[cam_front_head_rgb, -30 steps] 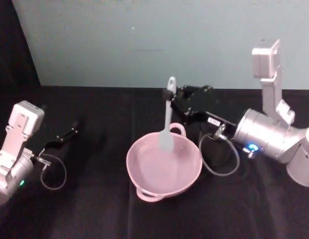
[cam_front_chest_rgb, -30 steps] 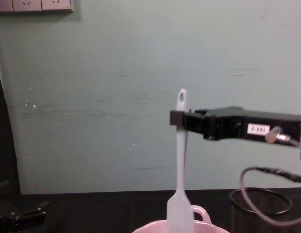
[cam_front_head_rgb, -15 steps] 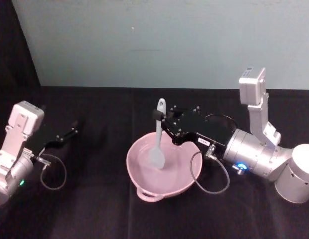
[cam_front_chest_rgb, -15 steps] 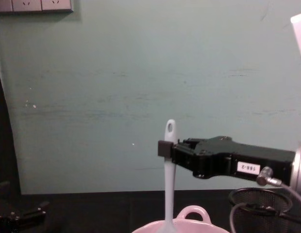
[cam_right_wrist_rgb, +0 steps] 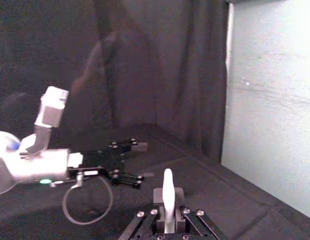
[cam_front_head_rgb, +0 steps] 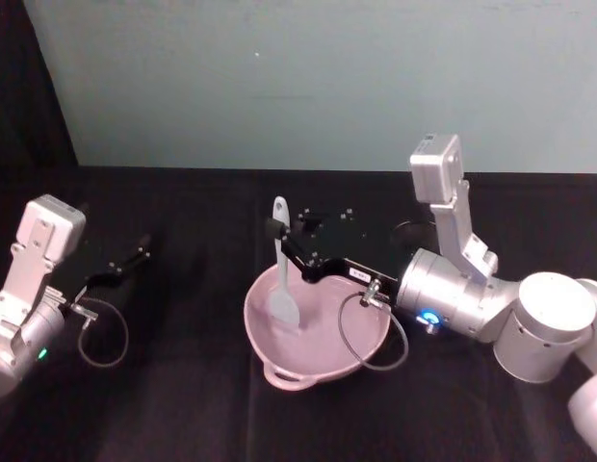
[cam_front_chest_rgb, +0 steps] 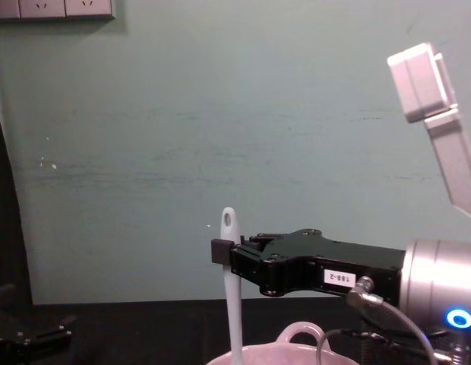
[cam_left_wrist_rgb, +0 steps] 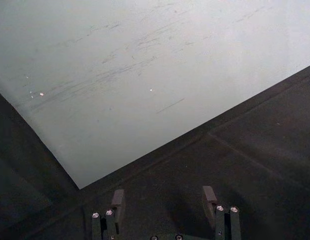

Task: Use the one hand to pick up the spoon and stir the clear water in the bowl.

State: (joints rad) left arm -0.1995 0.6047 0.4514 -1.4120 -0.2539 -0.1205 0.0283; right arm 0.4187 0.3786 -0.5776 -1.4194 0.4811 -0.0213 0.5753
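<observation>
1. The right pincer (cam_front_head_rgb: 275, 229) reaches in from the robot's right and hangs above the bowl (cam_front_head_rgb: 308, 368). It is clamped on the spoon (cam_front_head_rgb: 280, 281).
2. Its fingers grip the slim handle high up, just below the oval hole at the end. In the chest view the right pincer (cam_front_chest_rgb: 220, 249) lies roughly level and the spoon (cam_front_chest_rgb: 233, 308) hangs near upright from it.
3. In the right wrist view the white handle tip (cam_right_wrist_rgb: 167, 186) stands up between the two closed fingers.
4. The spoon's paddle blade points down and sits inside the bowl, in the half on the robot's left. Whether it touches the water cannot be told.
5. The pale pink bowl rests on the black table (cam_front_head_rgb: 183, 395), near the middle. One loop handle faces the robot, and the other shows on the far rim in the chest view (cam_front_chest_rgb: 300, 333).
6. A grey cable (cam_front_head_rgb: 374, 339) loops from the right wrist across the bowl's right rim.
7. The white label (cam_front_chest_rgb: 336, 279) shows on the pincer's black body, and a blue ring light (cam_front_head_rgb: 428, 318) glows on the silver wrist.
8. The left pincer (cam_front_head_rgb: 137, 253) is parked well apart on the robot's left, low over the table, its fingers (cam_left_wrist_rgb: 117, 199) spread open with nothing between them.
</observation>
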